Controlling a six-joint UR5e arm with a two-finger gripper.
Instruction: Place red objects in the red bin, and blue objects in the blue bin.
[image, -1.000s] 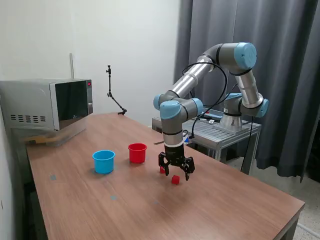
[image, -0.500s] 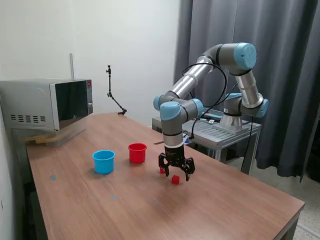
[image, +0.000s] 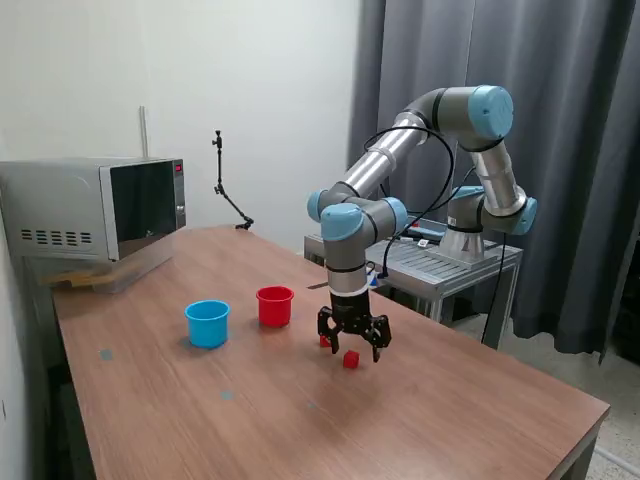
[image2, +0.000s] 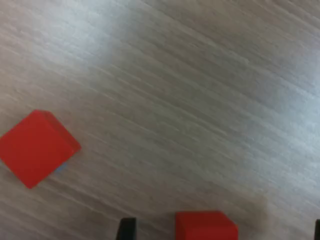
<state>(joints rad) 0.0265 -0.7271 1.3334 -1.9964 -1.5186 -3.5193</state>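
Observation:
Two red objects lie on the wooden table: one tiny red cube (image: 350, 359) sits just under my gripper (image: 353, 346), and the other (image: 325, 341) peeks out behind its finger on the exterior view's left. The gripper hangs open, low over the table, holding nothing. In the wrist view one red cube (image2: 37, 147) lies off to the side. The other red cube (image2: 206, 227) sits at the frame's edge beside a dark fingertip (image2: 128, 229). The red bin (image: 274, 305) and the light blue bin (image: 207, 323) stand upright further to the exterior view's left. The blue bin is out of the wrist view.
A microwave (image: 95, 208) stands at the table's far corner on the exterior view's left, with a thin black stand (image: 228, 190) behind the table. A metal cart (image: 440, 265) carries the arm's base by the dark curtain.
The gripper has stayed still over the nearer red cube. The cubes and cups have not moved.

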